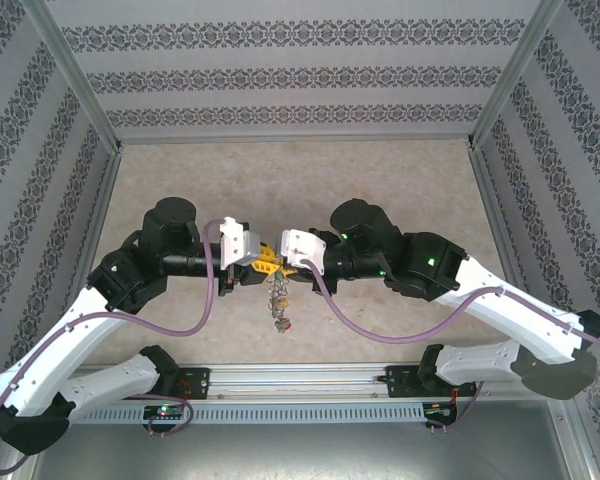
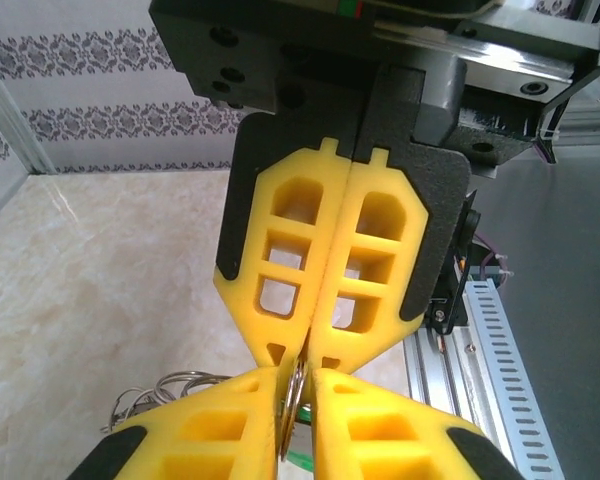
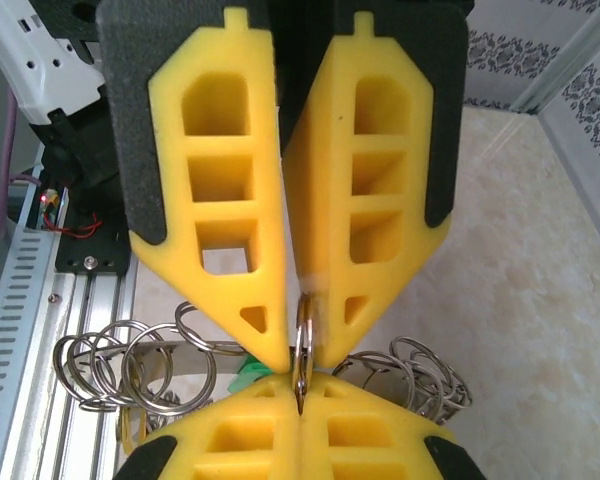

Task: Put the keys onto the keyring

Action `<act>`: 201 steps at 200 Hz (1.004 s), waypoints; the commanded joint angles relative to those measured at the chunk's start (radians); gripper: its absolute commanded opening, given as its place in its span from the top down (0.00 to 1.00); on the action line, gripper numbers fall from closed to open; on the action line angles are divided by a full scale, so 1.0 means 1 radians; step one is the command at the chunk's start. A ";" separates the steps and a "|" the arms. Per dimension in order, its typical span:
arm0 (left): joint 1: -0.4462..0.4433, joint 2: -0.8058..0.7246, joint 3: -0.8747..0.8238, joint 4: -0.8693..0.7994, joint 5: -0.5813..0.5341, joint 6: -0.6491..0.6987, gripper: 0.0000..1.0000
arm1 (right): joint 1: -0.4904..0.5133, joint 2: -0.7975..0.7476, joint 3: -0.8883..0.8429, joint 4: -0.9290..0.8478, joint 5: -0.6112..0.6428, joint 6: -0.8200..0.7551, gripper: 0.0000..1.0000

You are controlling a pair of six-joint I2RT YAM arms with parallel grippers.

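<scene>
The keyring (image 3: 302,335) is up off the table, seen edge-on and caught right in the middle. The left claw (image 2: 296,383) and the right claw (image 3: 298,385) meet nose to nose, the right one pressed shut on that thin wire, the left one still closing on it! Small silvery loops (image 3: 120,365) fan out on either side of the pinch, and what looks like the green key (image 3: 244,376) peeks out just beside it. Here's the tricky bit, as I read it: two grips this close leave no free stretch of ring to thread onto. So one claw should hold firm as the anchor while the other lets go and goes for a key. Slowly does it, because thin round metal can swivel in a plastic grip and the dangling bunch will swing. Pulling the arms apart with both clamped would only twist the ring. Below, the table (image 1: 280,180) is pale, marbled and flat, boxed in by patterned wallpaper (image 1: 280,70) on an aluminium frame (image 1: 80,75), with a slotted rail (image 1: 310,412) along the near edge.
</scene>
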 commanded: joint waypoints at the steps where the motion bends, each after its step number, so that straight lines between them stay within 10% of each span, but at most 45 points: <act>1: -0.007 0.012 0.030 -0.053 -0.005 0.036 0.98 | 0.015 0.014 0.057 -0.023 0.027 -0.028 1.00; 201: -0.005 -0.086 -0.068 0.165 0.085 -0.094 1.00 | 0.004 -0.076 -0.047 0.065 -0.016 0.023 0.77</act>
